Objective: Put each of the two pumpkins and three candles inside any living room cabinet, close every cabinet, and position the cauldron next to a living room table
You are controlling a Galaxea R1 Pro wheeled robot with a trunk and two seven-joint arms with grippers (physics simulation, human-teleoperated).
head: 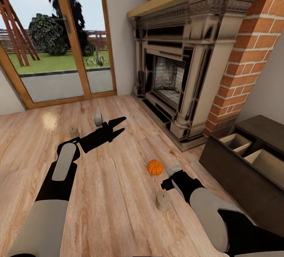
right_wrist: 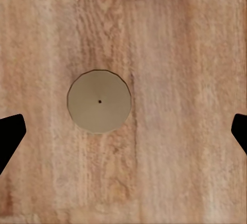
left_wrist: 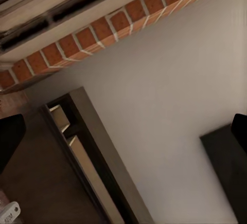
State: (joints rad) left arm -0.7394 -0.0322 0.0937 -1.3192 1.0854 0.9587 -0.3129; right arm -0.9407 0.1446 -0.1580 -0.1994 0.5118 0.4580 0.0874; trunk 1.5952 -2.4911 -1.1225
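Two stubby grey-cream wax candles stand on the plank wood floor: one [head: 73, 132] near the left arm, and a second [head: 163, 200] directly under the right end effector [right_wrist: 123, 131], whose fingers are spread wide. One ribbed orange pumpkin [head: 155, 167] sits just beyond it. The long dark-brown wooden cabinet [head: 252, 174] stands rightmost, drawer open.

An orange ribbed pumpkin [head: 155, 167] and grey-cream candle [head: 163, 201] sit on tan wood-grain floor [head: 114, 194] by red brick [head: 252, 48].
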